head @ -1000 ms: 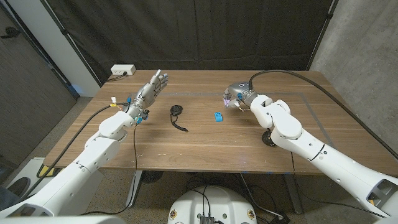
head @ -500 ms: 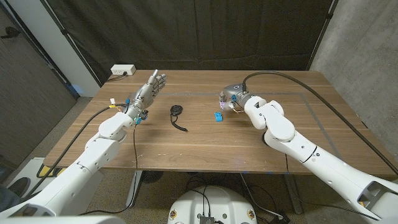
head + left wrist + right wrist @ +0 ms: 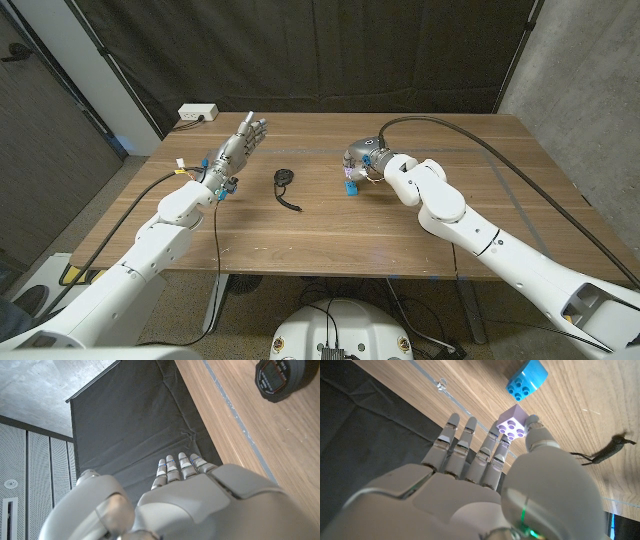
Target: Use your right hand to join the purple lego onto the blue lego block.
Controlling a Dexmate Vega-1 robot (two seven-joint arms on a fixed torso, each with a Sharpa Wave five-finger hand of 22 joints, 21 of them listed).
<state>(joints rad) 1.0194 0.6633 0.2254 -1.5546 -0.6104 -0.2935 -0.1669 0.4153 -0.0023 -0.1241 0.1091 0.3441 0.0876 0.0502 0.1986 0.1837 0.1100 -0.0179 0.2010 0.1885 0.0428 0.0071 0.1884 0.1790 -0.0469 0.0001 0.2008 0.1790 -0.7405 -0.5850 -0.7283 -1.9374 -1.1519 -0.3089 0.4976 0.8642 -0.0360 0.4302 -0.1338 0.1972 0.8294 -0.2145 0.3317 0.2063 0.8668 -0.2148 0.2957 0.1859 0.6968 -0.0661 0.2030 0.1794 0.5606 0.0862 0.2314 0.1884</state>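
So the small lilac-purple lego brick (image 3: 512, 424) with round studs is pinched between the thumb and fingertips of the robot's right hand (image 3: 485, 475), studs facing the wrist camera, and the little bright blue lego block (image 3: 526, 379) sits on the wood just beyond it, close but not touching as far as I can tell. In the head view the right hand (image 3: 362, 160) hovers right over the blue lego block (image 3: 349, 186), a bit right of the table's middle; the purple brick itself is too small to pick out there. The left hand (image 3: 243, 141) is well off to the left side, raised with fingers stretched out straight and apart, holding nothing; the left wrist view shows its fingers (image 3: 172, 467) pointing toward the dark curtain (image 3: 135, 435). Between the two hands lies a small black stopwatch-looking gadget with a cord (image 3: 285, 181), near the blue block but clear of it. The surface is a brown wooden table (image 3: 300, 230) with thin tape lines marked on it, and there's plenty of bare wood toward the near edge and the right side. Behind it hangs a black curtain, a grey concrete wall (image 3: 590, 70) stands on the right, and a white power strip (image 3: 197, 113) sits at the far left corner.
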